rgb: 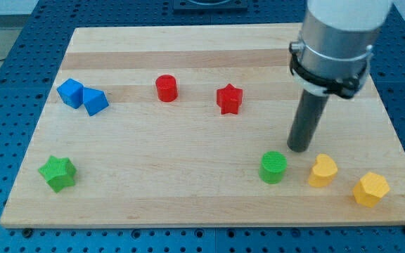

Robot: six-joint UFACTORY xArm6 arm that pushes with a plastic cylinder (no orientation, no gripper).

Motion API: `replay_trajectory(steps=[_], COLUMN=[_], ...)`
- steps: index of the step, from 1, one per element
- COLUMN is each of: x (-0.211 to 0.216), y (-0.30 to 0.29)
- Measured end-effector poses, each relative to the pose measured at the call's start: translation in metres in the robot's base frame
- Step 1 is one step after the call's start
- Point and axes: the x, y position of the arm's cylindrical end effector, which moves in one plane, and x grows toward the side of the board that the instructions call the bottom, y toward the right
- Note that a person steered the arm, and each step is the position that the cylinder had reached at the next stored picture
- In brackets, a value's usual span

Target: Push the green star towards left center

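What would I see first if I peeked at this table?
The big grey robot arm at the view's top right, with my tip low over the table just beside the green round block. Then the green star alone at the bottom left, and the two blue blocks touching at the upper left.

Two blue blocks (82,97), two red (166,88), two green (57,173), two yellow (322,171)

green star (57,173), red star (228,98), yellow blocks (322,171)

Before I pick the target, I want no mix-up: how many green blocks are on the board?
2: the green star at the view's bottom left, and the green cylinder bottom centre-right, just beside my tip. None seems hidden.
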Motion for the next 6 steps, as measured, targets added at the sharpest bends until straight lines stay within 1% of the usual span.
replay_trajectory(steps=[1,2,3,4,5,6], x=[0.034,0.037,0.037,0.018,-0.001,0.016], y=[-0.009,-0.078,-0.167,-0.201,-0.205,-0.265])
